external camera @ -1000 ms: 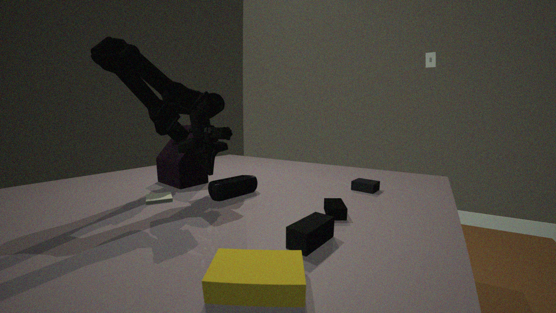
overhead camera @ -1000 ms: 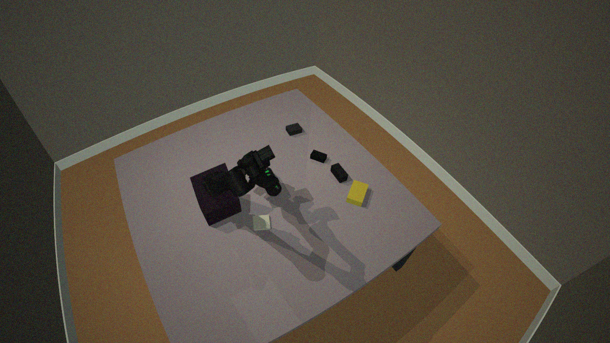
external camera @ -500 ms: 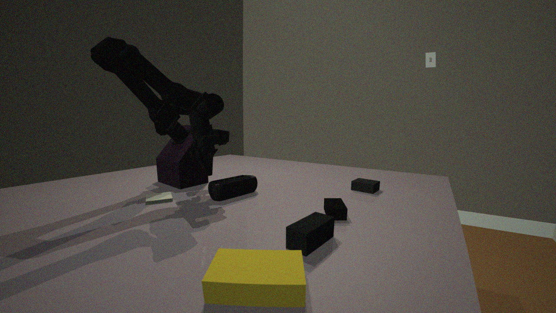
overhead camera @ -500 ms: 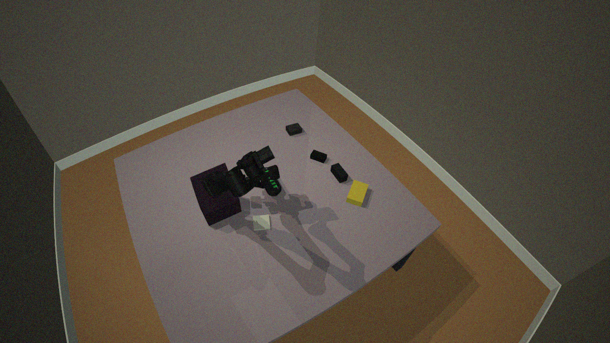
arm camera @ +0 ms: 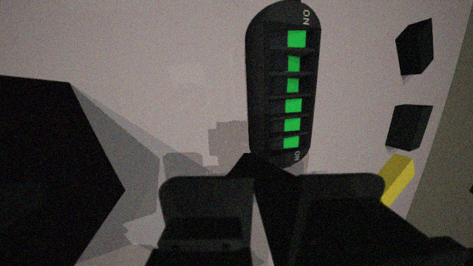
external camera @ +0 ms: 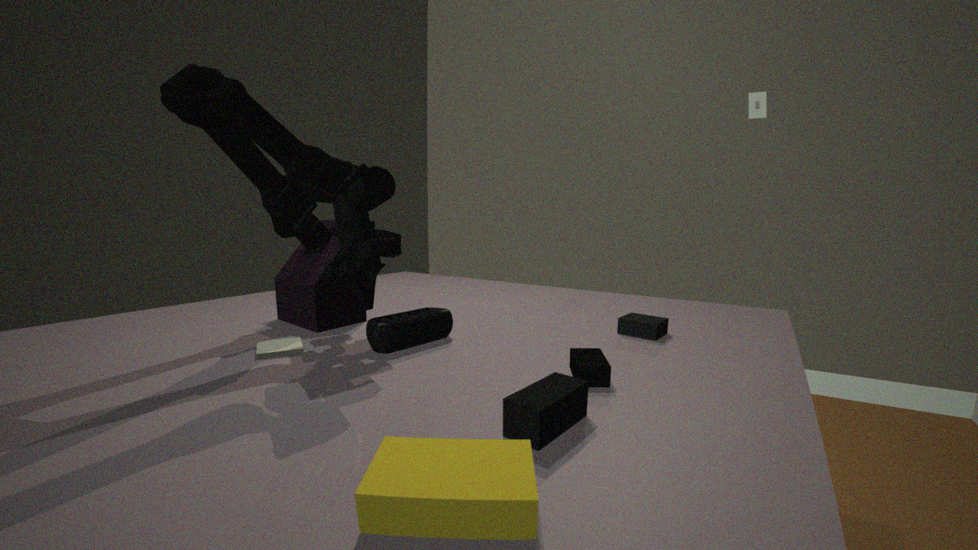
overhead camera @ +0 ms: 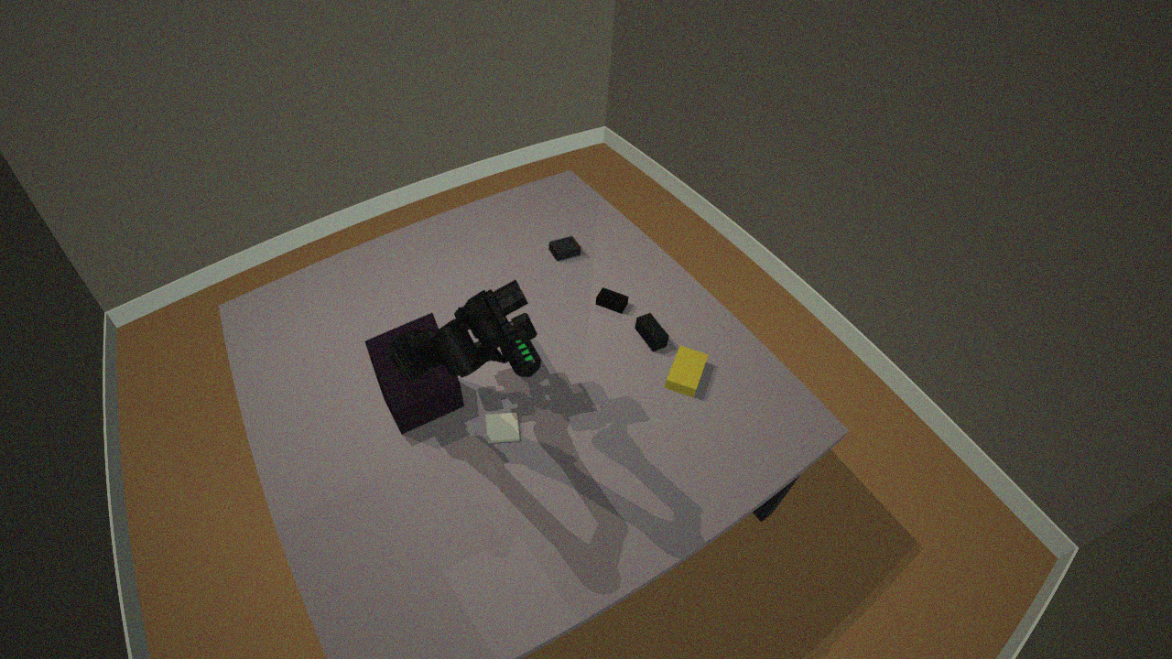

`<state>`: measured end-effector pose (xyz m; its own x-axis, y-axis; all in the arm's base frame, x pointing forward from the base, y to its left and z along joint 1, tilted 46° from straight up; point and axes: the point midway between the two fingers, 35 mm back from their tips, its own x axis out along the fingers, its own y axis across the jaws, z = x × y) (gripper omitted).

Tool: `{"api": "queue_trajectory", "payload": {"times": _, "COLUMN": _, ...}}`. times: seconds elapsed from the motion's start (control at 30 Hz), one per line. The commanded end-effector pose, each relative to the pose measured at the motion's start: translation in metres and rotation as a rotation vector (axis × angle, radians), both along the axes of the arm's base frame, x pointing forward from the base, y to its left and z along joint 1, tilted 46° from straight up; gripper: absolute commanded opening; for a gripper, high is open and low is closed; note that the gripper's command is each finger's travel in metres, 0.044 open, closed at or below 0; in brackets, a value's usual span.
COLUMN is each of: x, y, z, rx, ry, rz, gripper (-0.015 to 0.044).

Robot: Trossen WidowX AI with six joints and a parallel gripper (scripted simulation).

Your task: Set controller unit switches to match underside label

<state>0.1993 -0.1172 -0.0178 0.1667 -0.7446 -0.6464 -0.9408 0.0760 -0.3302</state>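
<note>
The dark grey controller unit point(overhead camera: 526, 362) point(external camera: 410, 330) point(arm camera: 256, 96) sits on its base on the bench, switches upward. In the wrist view its row runs top to bottom, with a green patch on all six rockers; the second and third patches look narrower than the first and fourth. I cannot read the numbers or be sure of each rocker's tilt. The underside label is hidden. My gripper point(external camera: 370, 306) point(arm camera: 248, 157) is shut and empty. It is above the bench beside the unit, on the arm-base side in the exterior view; its tips overlap the unit's lower end in the wrist view.
The purple-black arm base point(overhead camera: 421, 401) point(external camera: 297, 297) stands behind the gripper. A pale tile point(overhead camera: 502, 427) point(external camera: 279, 348) lies near it. Three dark blocks point(overhead camera: 564, 248) point(overhead camera: 612, 300) point(overhead camera: 652, 331) and a yellow block point(overhead camera: 687, 371) point(external camera: 444, 471) lie farther out.
</note>
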Motion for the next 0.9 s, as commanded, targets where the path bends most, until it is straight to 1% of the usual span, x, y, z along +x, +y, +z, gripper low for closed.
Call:
{"api": "queue_trajectory", "payload": {"times": 0.0, "x": 0.013, "y": 0.002, "z": -0.001, "rx": 0.040, "ry": -0.099, "rz": -0.110, "gripper": 0.0000}}
{"api": "queue_trajectory", "payload": {"times": 0.43, "x": 0.059, "y": 0.009, "z": -0.011, "rx": 0.157, "ry": -0.552, "rz": -0.705, "gripper": 0.0000}}
{"api": "queue_trajectory", "payload": {"times": 0.63, "x": 0.078, "y": 0.013, "z": -0.017, "rx": 0.162, "ry": -0.765, "rz": -0.986, "gripper": 0.0000}}
{"api": "queue_trajectory", "payload": {"times": 0.87, "x": 0.097, "y": 0.018, "z": -0.026, "rx": 0.126, "ry": -1.021, "rz": -1.306, "gripper": 0.0000}}
